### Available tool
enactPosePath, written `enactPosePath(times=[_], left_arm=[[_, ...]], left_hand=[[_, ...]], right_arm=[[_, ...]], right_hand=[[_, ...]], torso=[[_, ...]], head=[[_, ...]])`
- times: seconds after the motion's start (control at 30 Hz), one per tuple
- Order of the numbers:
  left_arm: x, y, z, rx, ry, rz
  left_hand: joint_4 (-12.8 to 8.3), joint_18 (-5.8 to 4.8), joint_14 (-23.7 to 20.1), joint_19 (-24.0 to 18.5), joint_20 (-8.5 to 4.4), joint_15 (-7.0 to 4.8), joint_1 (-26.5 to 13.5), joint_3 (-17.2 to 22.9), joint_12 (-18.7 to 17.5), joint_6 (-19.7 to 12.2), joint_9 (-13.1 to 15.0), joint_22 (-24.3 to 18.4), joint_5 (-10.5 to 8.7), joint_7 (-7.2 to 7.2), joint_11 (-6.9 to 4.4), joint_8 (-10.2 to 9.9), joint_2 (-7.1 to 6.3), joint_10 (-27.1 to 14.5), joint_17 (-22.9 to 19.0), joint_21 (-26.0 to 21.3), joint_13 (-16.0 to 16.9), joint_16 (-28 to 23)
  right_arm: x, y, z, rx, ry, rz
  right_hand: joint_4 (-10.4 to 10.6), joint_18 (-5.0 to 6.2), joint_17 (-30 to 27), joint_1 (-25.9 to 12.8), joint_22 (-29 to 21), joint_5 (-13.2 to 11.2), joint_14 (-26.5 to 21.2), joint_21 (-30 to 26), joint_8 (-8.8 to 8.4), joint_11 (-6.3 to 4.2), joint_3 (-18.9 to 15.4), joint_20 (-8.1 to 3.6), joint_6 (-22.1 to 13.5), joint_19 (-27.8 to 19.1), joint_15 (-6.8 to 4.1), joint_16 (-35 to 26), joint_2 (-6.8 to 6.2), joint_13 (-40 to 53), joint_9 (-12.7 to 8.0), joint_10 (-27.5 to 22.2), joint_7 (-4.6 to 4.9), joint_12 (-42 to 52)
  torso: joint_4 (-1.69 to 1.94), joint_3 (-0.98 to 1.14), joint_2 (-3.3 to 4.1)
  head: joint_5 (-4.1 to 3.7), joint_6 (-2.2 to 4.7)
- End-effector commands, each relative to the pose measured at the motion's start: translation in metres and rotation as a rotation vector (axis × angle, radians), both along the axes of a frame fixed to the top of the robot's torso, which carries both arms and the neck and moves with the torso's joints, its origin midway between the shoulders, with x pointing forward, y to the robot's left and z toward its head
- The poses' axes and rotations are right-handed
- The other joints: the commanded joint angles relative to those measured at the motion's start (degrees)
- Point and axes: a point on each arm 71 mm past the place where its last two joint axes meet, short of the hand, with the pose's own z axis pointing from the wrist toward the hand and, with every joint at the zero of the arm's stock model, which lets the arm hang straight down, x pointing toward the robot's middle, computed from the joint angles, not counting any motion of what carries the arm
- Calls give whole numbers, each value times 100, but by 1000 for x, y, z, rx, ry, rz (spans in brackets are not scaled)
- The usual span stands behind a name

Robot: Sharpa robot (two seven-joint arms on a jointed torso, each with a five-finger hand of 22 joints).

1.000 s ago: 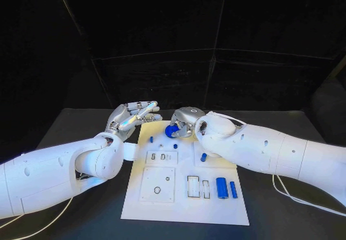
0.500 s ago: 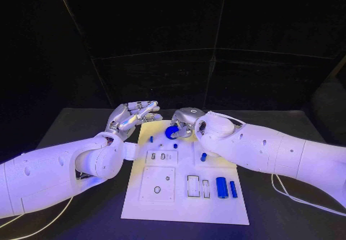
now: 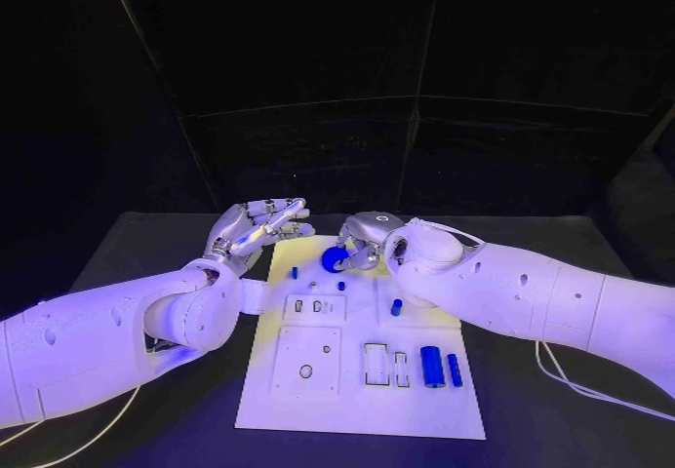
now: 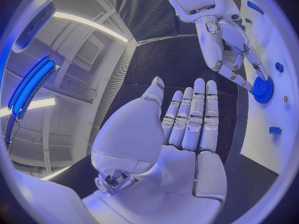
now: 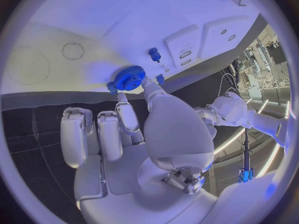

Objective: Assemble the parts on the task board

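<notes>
Two hands over the far end of the task board [image 3: 359, 409], head view: left hand [image 3: 258, 226] raised beside the board's far left corner, fingers straight and apart, holding nothing; right hand [image 3: 363, 238] pinching a blue gear [image 3: 335, 259] just above the board. Two blue cylinders [image 3: 433, 367] lie near the right edge. Left wrist view: palm [image 4: 177, 134] bare, fingers extended; gear [image 4: 263, 90] at the other hand's fingertips. Right wrist view: right hand [image 5: 134, 127] with the gear [image 5: 129, 78] gripped between thumb and fingertip, against the board [image 5: 124, 25].
</notes>
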Motion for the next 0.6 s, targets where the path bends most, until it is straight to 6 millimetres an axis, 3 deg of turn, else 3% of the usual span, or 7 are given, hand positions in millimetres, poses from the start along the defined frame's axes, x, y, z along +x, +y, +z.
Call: enactPosePath(times=[0.03,0.2,0.43,0.6], left_arm=[[0,1,2,0,-10,-6],[0,2,2,1,-11,-3],[1,1,2,0,-10,-5],[1,1,2,0,-10,-5]], left_hand=[[-33,86,39,40,-18,3,27,-15,-27,25,-8,-5,34,13,-7,-31,50,9,7,-28,-6,-34],[-33,86,39,40,-18,3,27,-15,-27,25,-8,-5,34,13,-7,-31,50,9,7,-28,-6,-34],[-44,86,41,42,-18,4,36,-12,-31,25,-8,-8,34,13,-6,-36,56,7,8,-30,-7,-39],[-44,86,41,42,-18,4,36,-12,-31,25,-8,-8,34,13,-6,-36,56,7,8,-30,-7,-39]], right_arm=[[-3,-10,6,90,-19,6],[-4,-17,4,90,30,12],[-5,-11,1,72,74,26],[-5,-5,-2,55,99,42]], right_hand=[[39,-98,784,-27,784,40,463,13,11,4,-4,32,45,74,34,8,9,34,10,47,-21,46],[146,-100,806,-113,794,106,468,16,-17,25,-145,40,-19,80,46,19,-27,56,-4,50,2,66],[239,-100,815,-169,795,151,468,16,-27,42,-253,51,-127,79,63,23,-14,56,-13,34,20,60],[261,-101,820,-177,797,163,469,17,-25,45,-276,54,-124,80,66,26,-4,69,-12,39,22,72]], torso=[[-29,1,-12],[-48,0,-9],[7,17,5],[-18,6,8]], head=[[17,7],[34,26],[4,29],[15,15]])
